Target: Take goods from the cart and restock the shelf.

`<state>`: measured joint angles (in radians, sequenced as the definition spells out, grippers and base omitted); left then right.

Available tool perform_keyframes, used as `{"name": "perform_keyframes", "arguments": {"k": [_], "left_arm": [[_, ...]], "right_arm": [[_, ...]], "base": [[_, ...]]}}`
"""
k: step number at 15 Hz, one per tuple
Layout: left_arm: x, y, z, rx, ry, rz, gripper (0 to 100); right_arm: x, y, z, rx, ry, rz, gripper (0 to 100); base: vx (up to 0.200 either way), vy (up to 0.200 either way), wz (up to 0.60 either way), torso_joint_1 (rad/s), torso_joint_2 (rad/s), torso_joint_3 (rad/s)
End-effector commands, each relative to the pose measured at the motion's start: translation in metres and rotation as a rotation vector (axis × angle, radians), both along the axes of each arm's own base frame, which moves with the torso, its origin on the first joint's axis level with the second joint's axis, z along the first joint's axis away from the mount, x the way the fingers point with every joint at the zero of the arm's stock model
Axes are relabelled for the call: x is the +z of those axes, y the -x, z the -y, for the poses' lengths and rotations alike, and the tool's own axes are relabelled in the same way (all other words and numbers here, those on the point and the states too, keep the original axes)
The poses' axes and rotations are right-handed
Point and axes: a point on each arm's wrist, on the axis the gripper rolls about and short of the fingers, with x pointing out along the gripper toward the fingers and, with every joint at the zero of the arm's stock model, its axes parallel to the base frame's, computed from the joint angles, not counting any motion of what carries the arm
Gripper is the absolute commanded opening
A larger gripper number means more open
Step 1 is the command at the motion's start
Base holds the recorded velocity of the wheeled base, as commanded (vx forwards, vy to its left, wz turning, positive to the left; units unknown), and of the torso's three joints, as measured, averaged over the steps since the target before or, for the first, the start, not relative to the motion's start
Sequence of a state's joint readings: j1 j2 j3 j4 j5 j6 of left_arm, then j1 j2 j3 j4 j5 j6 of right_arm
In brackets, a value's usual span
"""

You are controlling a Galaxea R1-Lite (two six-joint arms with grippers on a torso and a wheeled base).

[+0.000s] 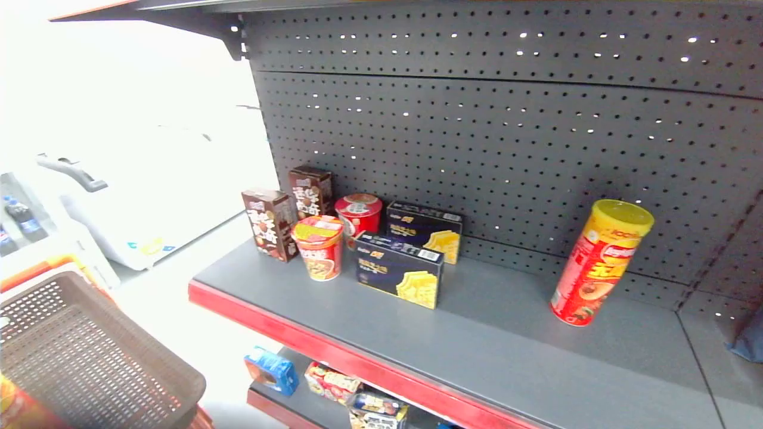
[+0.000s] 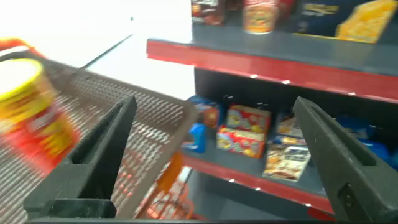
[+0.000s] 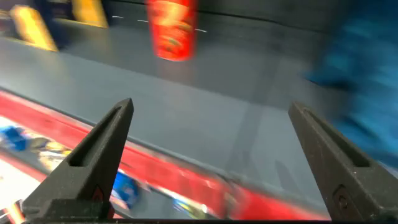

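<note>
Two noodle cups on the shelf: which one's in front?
The cup with the yellow-and-red lid, which is nearer the red front edge of the shelf. The cup with the dark red lid stands behind it, closer to the pegboard back.

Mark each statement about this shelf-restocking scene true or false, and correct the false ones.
1. The crisp can stands on the shelf, apart from the other goods. True.
2. The left gripper grips a can. False: it is open and empty, and the red and yellow can sits in the basket.
3. Two dark blue boxes stand one behind the other. True.
4. The right gripper is shut. False: it is open above the shelf.
</note>
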<state>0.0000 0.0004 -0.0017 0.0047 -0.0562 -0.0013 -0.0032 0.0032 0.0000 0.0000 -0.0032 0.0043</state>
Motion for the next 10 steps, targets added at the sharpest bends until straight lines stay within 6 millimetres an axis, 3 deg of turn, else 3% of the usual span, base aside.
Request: {"name": "perform_keyframes", "arguments": {"k": [1,8,10], "left_arm": [[0.0,0.0,0.0,-0.001,0.0,0.0,100],[0.0,0.0,0.0,-0.001,0.002,0.0,100],[0.0045,0.0012,0.0001,0.001,-0.006,0.019,100]], "right_arm": [[0.0,-0.0001,0.0,0.0,0.0,-0.001,100],[0.0,0.0,0.0,0.0,0.0,0.0,100],[0.0,0.0,0.0001,0.0,-0.002,0.0,100]], "base": [[0.0,0.0,0.6,0.002,0.0,0.002],[0.0,0.0,0.6,0.004,0.0,0.002],[0.0,0.0,0.0,0.0,0.0,0.0]]}}
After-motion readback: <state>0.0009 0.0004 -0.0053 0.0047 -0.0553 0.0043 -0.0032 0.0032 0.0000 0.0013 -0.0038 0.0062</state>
